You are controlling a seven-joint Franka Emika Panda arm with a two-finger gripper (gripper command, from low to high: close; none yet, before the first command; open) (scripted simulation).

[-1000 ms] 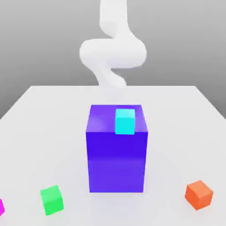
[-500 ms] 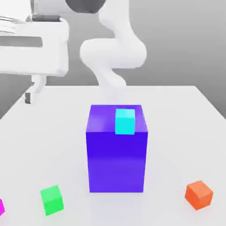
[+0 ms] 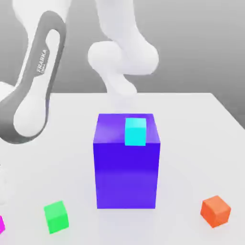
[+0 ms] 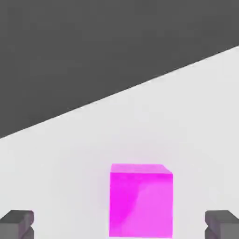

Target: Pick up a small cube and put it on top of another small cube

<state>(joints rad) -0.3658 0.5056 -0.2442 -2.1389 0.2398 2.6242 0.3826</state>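
A magenta cube (image 4: 141,200) sits on the white table, and in the hand view it lies between my two dark fingertips (image 4: 17,223). My gripper (image 4: 119,225) is open, its jaws standing far apart on either side of the cube without touching it. The same magenta cube (image 3: 1,224) peeks in at the near edge on the exterior view's left. A green cube (image 3: 56,217) rests close to it and an orange cube (image 3: 216,211) lies at the near right. A cyan cube (image 3: 135,131) sits on top of a tall purple block (image 3: 126,167).
The white arm (image 3: 33,86) leans down over the exterior view's left side of the table (image 3: 191,124). The tall purple block stands in the middle. In the hand view the table's edge (image 4: 140,86) runs diagonally beyond the magenta cube.
The arm has swung down into the exterior view's left side, toward the near corner with the magenta cube. None of the cubes has moved.
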